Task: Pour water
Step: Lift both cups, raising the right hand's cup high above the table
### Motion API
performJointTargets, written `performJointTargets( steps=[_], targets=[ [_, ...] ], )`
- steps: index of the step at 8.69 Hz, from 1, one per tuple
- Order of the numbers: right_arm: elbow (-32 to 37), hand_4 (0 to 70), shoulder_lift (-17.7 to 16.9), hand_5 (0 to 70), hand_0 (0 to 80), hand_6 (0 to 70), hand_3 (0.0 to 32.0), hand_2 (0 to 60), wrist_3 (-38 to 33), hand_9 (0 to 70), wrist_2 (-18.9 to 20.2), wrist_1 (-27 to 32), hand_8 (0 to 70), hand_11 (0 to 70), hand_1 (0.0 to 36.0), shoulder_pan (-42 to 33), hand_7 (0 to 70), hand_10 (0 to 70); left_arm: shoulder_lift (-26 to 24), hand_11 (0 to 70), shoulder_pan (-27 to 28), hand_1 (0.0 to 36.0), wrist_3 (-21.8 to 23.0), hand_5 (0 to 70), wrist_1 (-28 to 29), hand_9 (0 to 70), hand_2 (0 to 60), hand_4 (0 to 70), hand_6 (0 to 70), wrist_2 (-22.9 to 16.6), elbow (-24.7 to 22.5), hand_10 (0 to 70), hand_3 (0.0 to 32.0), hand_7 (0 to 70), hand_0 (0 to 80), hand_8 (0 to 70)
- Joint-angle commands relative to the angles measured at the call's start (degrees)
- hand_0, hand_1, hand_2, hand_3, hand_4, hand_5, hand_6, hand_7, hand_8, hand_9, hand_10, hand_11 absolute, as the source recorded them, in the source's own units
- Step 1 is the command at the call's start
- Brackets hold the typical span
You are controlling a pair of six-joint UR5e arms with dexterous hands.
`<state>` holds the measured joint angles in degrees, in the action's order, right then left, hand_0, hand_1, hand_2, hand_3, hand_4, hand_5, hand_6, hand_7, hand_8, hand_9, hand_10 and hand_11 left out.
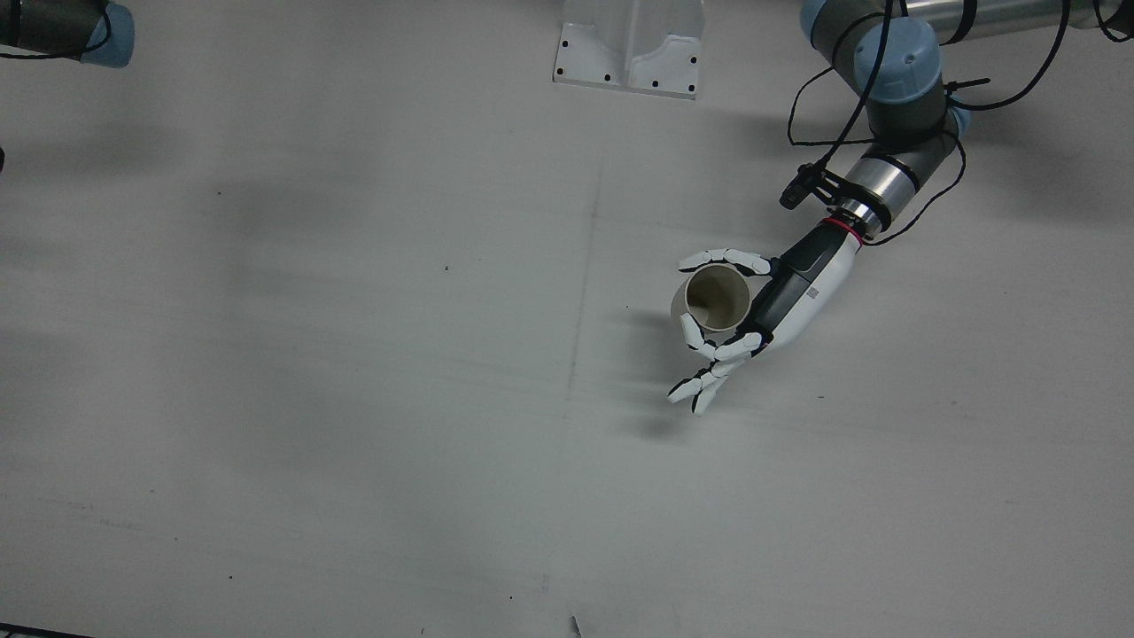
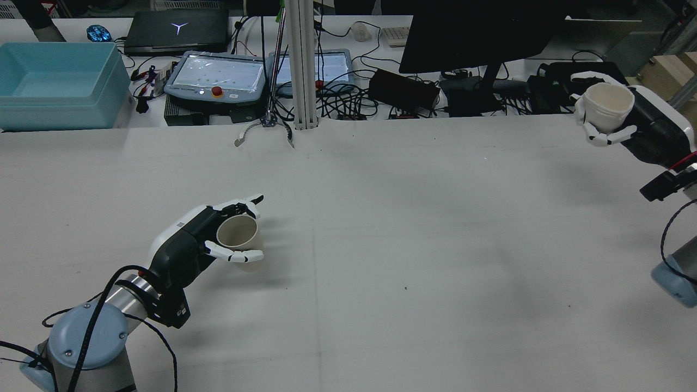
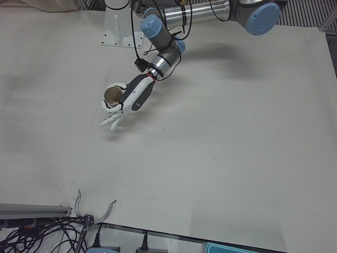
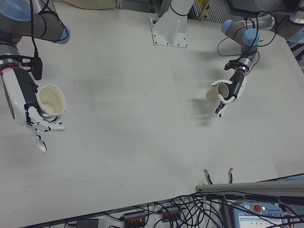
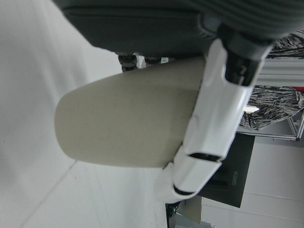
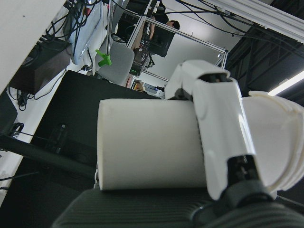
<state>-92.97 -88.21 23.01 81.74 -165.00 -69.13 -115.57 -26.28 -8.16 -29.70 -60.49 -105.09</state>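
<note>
My left hand [image 1: 762, 310] is shut on a beige paper cup [image 1: 716, 298], upright, mouth up, lifted clear of the table right of the centre seam. It also shows in the rear view [image 2: 185, 247] with the cup [image 2: 237, 231], in the left-front view [image 3: 129, 100] and close up in the left hand view [image 5: 128, 118]. My right hand [image 2: 642, 122] is shut on a white cup [image 2: 609, 106], held high at the table's left edge. The right-front view shows that hand [image 4: 23, 102] and cup [image 4: 50, 100]. The right hand view shows the white cup [image 6: 147, 152] in the fingers [image 6: 223, 137].
The white mounting bracket [image 1: 631, 49] stands at the table's back middle. Beyond the front edge are a teal bin [image 2: 57, 84], pendants [image 2: 220, 73], a monitor [image 2: 479, 32] and cables. A small claw clamp [image 4: 218, 176] sits at the operators' edge.
</note>
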Motion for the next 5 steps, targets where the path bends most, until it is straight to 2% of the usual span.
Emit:
performJointTargets(
  steps=[1,2,3,4,5],
  targets=[
    [-20.4,8.5,5.5,26.8,80.0,53.5,0.0,56.2,7.5,58.1,1.5,-22.2,45.0,10.3,36.0,-1.7,57.8,3.3,-7.6,10.4,0.4,36.0,-7.6,70.0,-2.4,0.8,60.0,36.5,14.0,-0.1,0.9,3.9,0.0,11.0,80.0,3.4],
    [-23.9,9.2,8.5,26.8,80.0,53.9,0.0,57.7,11.6,57.5,1.5,-27.5,44.6,10.6,36.0,-1.6,58.3,3.5,-10.5,10.6,0.4,36.0,-9.6,70.0,-3.1,0.9,60.0,37.3,14.3,-0.2,1.1,4.0,0.0,11.6,80.0,3.6],
    [-25.4,12.3,12.8,26.7,80.0,55.4,0.0,60.0,16.3,57.6,1.2,-31.8,44.6,10.4,36.0,-0.7,60.9,3.5,-13.9,10.5,0.4,36.0,-10.0,70.0,-3.1,1.0,60.0,37.3,14.7,-0.2,3.9,4.0,0.0,12.1,80.0,3.6],
    [-26.3,16.4,16.1,26.7,80.0,57.7,0.0,60.0,20.1,58.1,0.7,-34.7,44.8,10.6,36.0,0.7,65.3,3.6,-16.8,10.7,0.8,36.0,-10.1,70.0,-3.0,1.1,60.0,37.2,15.1,-0.2,6.8,4.1,0.0,12.5,80.0,3.9],
    [-26.9,19.1,18.7,26.6,80.0,58.9,0.0,60.0,23.1,58.8,0.5,-36.9,45.2,9.7,36.0,2.2,67.8,3.1,-17.5,10.8,3.2,36.0,-10.3,70.0,-3.1,1.1,60.0,37.3,15.3,-0.1,7.9,4.2,0.0,12.6,80.0,3.8]
  ],
)
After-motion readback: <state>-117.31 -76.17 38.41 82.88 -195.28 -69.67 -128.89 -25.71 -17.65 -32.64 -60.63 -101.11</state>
